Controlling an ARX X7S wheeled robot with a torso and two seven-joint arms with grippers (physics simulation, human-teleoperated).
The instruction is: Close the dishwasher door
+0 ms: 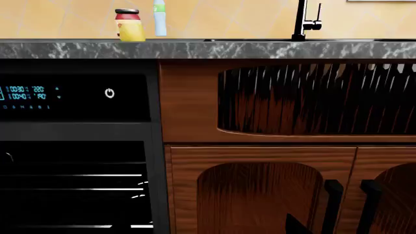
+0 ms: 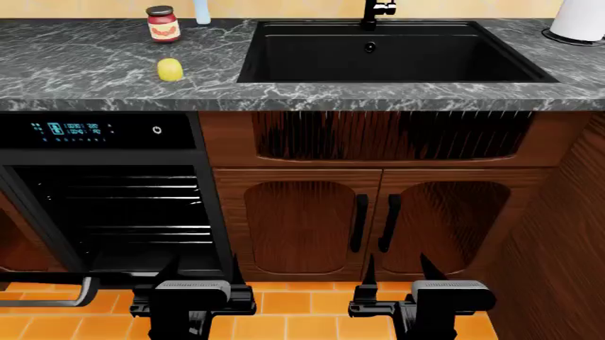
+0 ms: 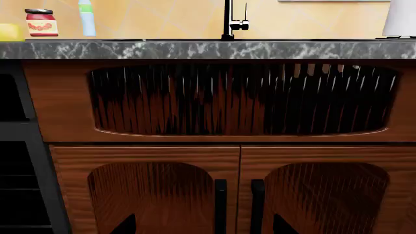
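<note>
The dishwasher stands open at the left in the head view, with its lit control strip (image 2: 95,130) above the dark rack cavity (image 2: 132,212). The dishwasher door (image 2: 113,272) is folded down low over the orange floor, and its silver-grey bar handle (image 2: 52,297) shows at the lower left. My left gripper (image 2: 203,273) is open and empty just right of the door's near corner. My right gripper (image 2: 400,273) is open and empty in front of the brown cabinet doors (image 2: 302,227). The left wrist view shows the control strip (image 1: 71,95) and racks (image 1: 78,190); the door is out of view there.
A grey marble counter (image 2: 85,85) carries a red-lidded jar (image 2: 163,24) and a yellow fruit (image 2: 169,69). A black sink (image 2: 387,53) with a faucet (image 2: 378,10) sits above the cabinets. A wooden side wall (image 2: 567,234) stands at the right.
</note>
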